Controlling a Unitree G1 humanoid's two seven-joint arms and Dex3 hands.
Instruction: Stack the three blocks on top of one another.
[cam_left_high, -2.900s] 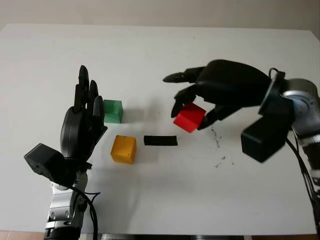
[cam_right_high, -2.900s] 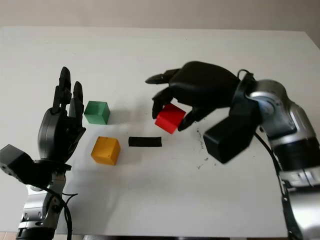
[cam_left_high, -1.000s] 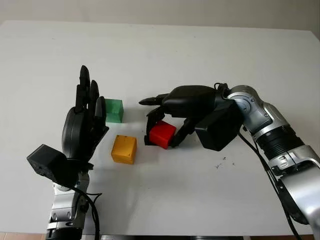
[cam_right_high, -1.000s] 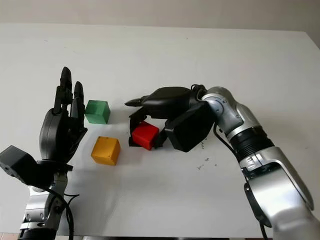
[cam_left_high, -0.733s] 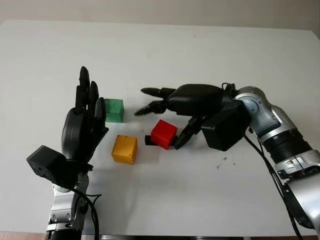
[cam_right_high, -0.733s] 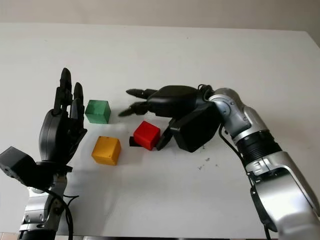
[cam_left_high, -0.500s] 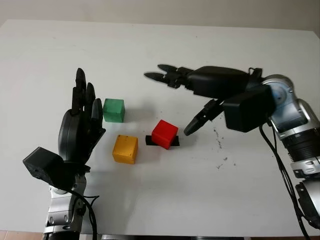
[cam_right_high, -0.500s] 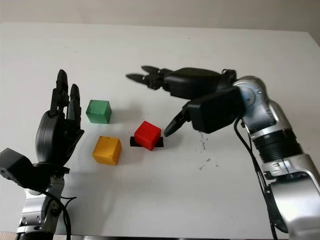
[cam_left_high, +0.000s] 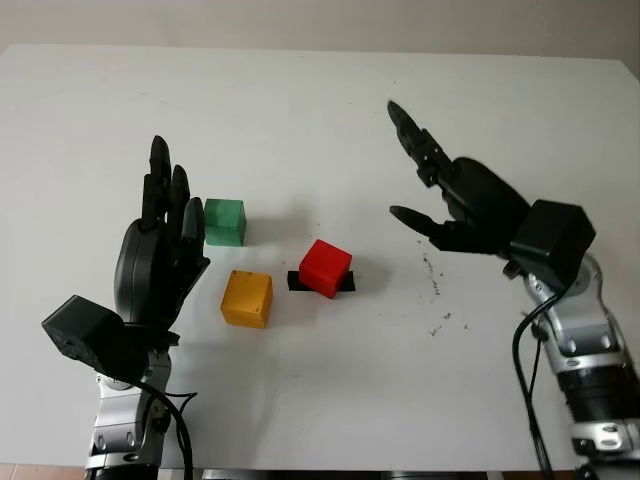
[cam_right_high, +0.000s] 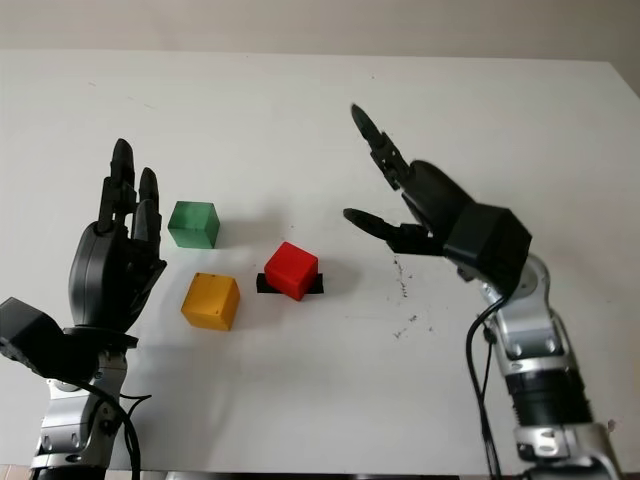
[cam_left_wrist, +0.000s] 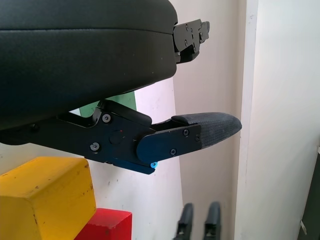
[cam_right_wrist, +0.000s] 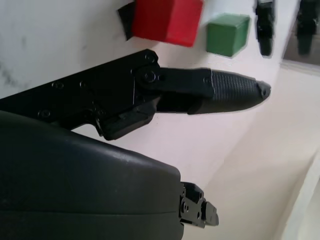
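Note:
A red block (cam_left_high: 326, 267) sits on a black tape mark (cam_left_high: 345, 284) in the middle of the white table (cam_left_high: 330, 110). The yellow block (cam_left_high: 247, 298) lies just left of it, and the green block (cam_left_high: 225, 221) stands behind the yellow one. All three rest apart on the table. My right hand (cam_left_high: 440, 195) hangs open above the table to the right of the red block, holding nothing. My left hand (cam_left_high: 160, 250) is raised open at the left, beside the green and yellow blocks.
Small dark scuff marks (cam_left_high: 437, 290) dot the table right of the tape. The table's far edge (cam_left_high: 320, 50) meets a wall. In the right wrist view the red block (cam_right_wrist: 167, 20) and green block (cam_right_wrist: 227, 34) lie beyond my thumb.
My right hand set the red block down on the tape mark, let go, and drew back up and to the right. The left hand has barely moved.

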